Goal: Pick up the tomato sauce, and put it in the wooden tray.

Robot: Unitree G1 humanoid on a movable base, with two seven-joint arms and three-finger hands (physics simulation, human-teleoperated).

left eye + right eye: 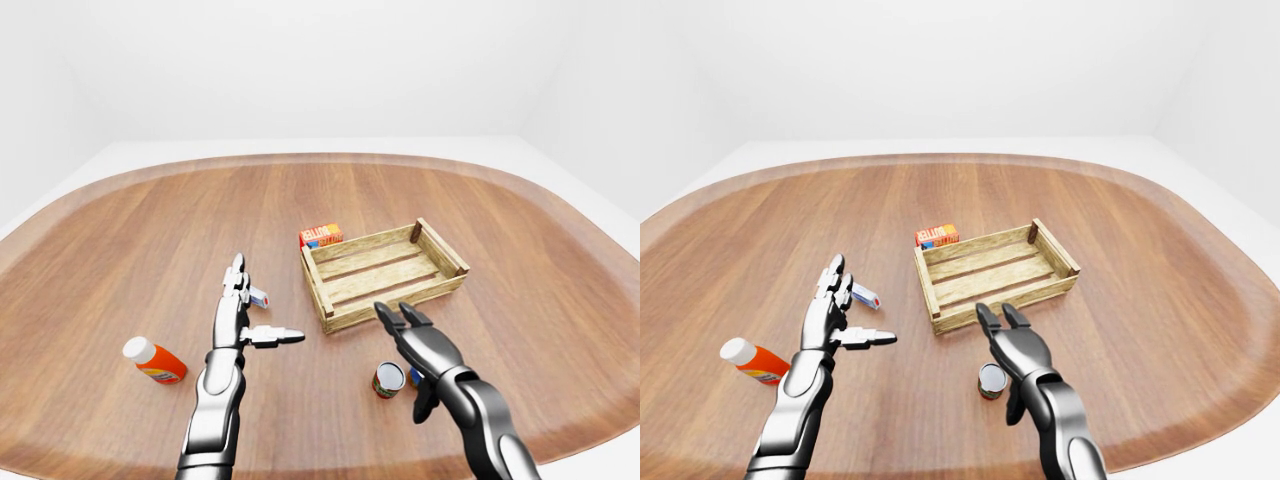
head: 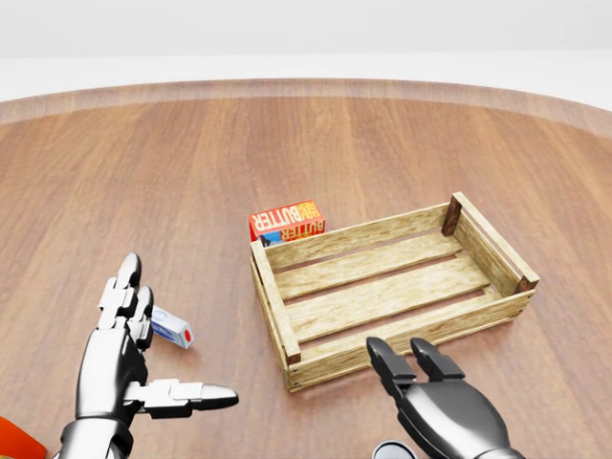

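Tomato sauce can [image 1: 388, 380], upright at lower centre, just left of the open, empty right hand [image 1: 418, 335]; left hand [image 1: 240, 315] farther.

The wooden tray [image 2: 277, 308] is lying open-topped, nothing showing inside it. A butter box [image 2: 287, 221] is sitting against its far left corner. The tomato sauce can [image 1: 388, 379] is standing near the tray's near wall, perhaps just under the right hand [image 1: 415, 335]. Bare bench [image 1: 560, 300] is stretching right of the tray.
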